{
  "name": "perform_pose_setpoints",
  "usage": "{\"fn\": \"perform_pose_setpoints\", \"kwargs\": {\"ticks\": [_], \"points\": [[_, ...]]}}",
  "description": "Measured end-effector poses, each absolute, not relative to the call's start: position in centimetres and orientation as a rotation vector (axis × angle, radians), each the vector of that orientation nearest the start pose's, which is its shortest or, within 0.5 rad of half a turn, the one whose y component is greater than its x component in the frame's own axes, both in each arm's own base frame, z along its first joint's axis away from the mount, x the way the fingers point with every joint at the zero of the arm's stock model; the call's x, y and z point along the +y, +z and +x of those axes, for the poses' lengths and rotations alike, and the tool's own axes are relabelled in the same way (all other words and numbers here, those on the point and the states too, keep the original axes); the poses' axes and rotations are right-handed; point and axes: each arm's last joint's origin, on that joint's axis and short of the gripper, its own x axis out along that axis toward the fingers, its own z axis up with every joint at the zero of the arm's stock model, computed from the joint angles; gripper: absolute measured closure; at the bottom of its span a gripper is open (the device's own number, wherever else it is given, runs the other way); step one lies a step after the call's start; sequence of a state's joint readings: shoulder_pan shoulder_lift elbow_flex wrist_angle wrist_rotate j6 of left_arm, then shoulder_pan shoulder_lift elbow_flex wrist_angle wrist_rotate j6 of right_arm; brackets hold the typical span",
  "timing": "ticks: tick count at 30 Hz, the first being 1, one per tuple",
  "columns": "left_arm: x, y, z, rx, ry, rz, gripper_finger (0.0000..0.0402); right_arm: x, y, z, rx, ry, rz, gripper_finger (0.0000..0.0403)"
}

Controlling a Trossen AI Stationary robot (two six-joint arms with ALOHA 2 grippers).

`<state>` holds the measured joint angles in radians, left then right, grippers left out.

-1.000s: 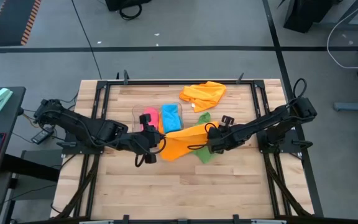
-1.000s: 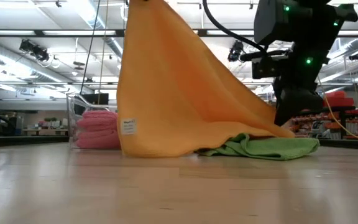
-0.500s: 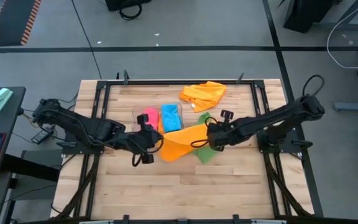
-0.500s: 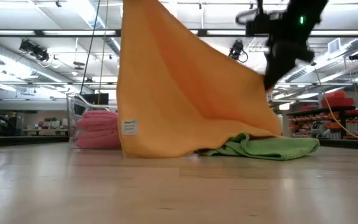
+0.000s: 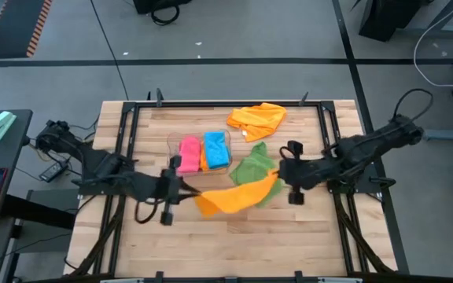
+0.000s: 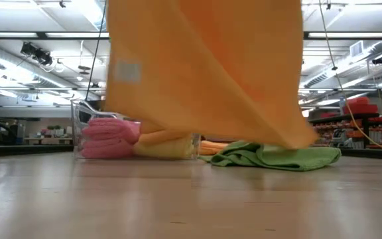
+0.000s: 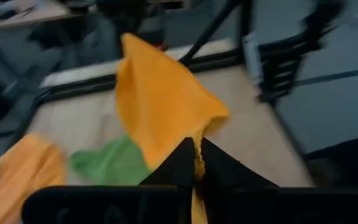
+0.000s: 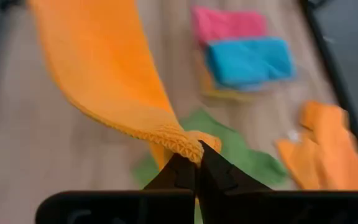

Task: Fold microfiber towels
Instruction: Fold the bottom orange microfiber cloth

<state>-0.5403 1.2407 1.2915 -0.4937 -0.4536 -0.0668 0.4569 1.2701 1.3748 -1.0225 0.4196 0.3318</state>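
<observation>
Both claws, left (image 5: 185, 193) and right (image 5: 278, 174), pinch the orange towel (image 5: 230, 196), stretched above the green towel (image 5: 252, 167); next, lay it flat on bare desk (image 5: 234, 244).

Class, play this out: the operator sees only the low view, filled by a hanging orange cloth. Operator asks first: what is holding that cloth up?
Observer: Both arms. The left tool pinches one corner of the orange towel, and the right tool pinches the other end.
Operator: Are the tools clamped?
Observer: Yes, both wrist views show each pair of fingers shut on the cloth's edge.
Operator: What lies behind the cloth?
Observer: In the high view, a second orange towel lies crumpled near the table's far edge.
Operator: And what is in the bin besides pink?
Observer: The clear bin also holds a folded blue towel beside the pink towel; the green towel lies outside it.
</observation>
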Motion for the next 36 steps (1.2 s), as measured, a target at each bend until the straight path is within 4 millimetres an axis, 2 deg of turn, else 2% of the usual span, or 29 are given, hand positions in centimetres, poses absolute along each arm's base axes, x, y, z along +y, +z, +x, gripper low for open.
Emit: {"fn": "perform_pose_setpoints", "kwargs": {"ticks": [5,9,12,17,20,23,30,36], "points": [[-14.0,38.7,22.4,0.384,-0.233,0.048,0.039,11.6,38.7,20.5,0.797,0.092,0.006,0.0398],[-15.5,37.7,22.7,0.446,-0.318,-0.021,0.0394,13.6,38.5,19.8,0.845,0.254,0.028,0.0397],[-16.7,38.0,22.7,0.411,-0.41,-0.069,0.0383,14.9,38.8,19.5,0.816,0.387,0.037,0.0396],[-17.1,37.6,22.3,0.468,-0.438,-0.103,0.0381,15.1,38.6,19.4,0.818,0.393,-0.013,0.0396],[-16.6,36.6,22.3,0.536,-0.355,-0.106,0.0393,14.3,37.5,20.9,0.884,0.312,-0.045,0.0396],[-15.7,34.3,22.7,0.613,-0.249,-0.114,0.0393,13.0,35.7,23.2,0.977,0.213,-0.063,0.0396],[-12.9,27.8,23.3,0.792,-0.023,-0.222,0.0376,10.1,30.1,29.3,1.195,0.074,-0.142,0.0396],[-12.0,24.7,22.5,0.896,0.071,-0.261,0.0394,7.7,25.7,32.8,1.326,0.019,-0.22,0.0395]]}}
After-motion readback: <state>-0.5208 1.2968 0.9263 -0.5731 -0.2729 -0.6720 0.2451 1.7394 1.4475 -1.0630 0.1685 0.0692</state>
